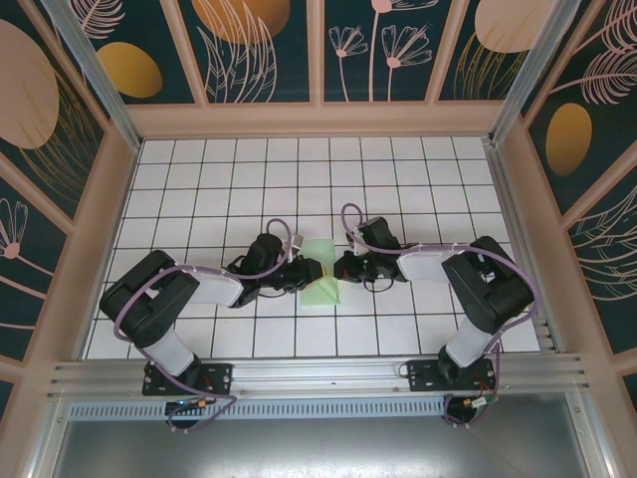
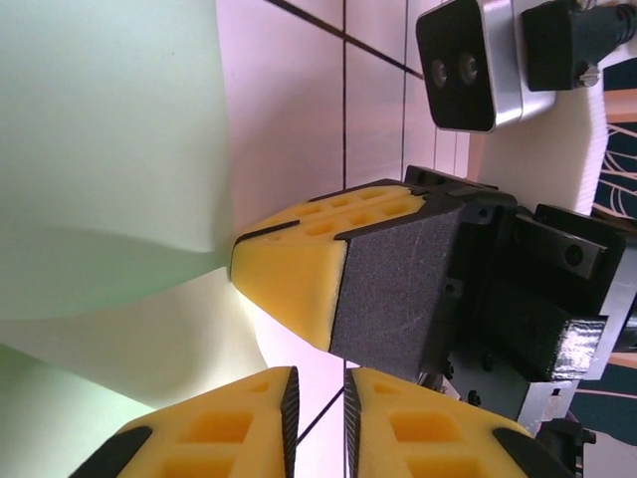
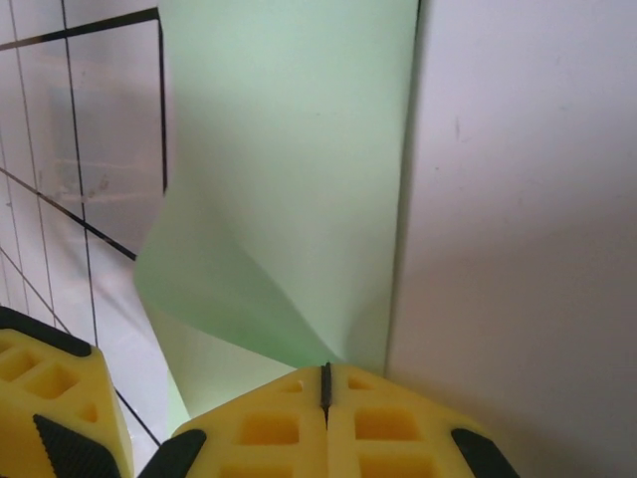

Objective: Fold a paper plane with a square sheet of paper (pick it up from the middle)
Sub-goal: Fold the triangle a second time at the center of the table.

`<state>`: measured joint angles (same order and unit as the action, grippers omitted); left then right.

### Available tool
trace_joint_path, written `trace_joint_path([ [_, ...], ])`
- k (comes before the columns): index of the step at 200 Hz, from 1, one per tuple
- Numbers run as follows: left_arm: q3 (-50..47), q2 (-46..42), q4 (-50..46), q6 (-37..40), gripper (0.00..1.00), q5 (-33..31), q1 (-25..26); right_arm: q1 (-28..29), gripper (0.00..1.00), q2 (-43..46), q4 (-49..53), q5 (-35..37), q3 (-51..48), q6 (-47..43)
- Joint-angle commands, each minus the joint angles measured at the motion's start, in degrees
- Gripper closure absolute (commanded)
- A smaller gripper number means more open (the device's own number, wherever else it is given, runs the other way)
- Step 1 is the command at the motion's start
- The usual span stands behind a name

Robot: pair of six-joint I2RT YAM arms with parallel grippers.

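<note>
**At the middle of the tabletop: my two hands meet at the green sheet**

Near the middle of the white tiled tabletop point(image 1: 199, 189) lies the square sheet of paper point(image 1: 324, 289), pale mint-green. My two arms reach to it from both sides. My left hand point(image 1: 307, 271) is at the left side of the sheet and my right hand point(image 1: 341, 267) is at its right side. The paper is between them, and the two hands are very near to each other.

My right hand is closed completely. From its wrist camera I see the two yellow fingers point(image 3: 269, 428) pressed together, with only a thin dark line between them. The paper runs into this line in a sharp point, so this hand pinches the sheet. The paper is not flat. From the pinched point a soft fold goes out, and one part of the sheet bends upward from the tiles.

My left hand is narrow, with a small gap between its black pads point(image 2: 290, 423). Through this gap I see bare tabletop and one dark tile line. The sheet is just beside this hand, curved, and the yellow tip of my right hand touches the paper there.
</note>
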<state>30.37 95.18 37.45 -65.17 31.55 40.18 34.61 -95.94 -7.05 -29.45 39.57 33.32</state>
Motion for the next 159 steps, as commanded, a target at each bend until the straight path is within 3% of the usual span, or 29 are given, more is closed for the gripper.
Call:
trace_joint_path([
  [1,1.7,2.0,1.1,0.7,0.78,1.7,0.3,0.1,0.97,-1.2,1.1,1.2,-0.4,-1.2],
  [159,2.8,7.3,1.9,0.6,0.80,2.2,0.4,-0.5,0.98,-1.6,1.1,2.3,1.2,-1.9],
])
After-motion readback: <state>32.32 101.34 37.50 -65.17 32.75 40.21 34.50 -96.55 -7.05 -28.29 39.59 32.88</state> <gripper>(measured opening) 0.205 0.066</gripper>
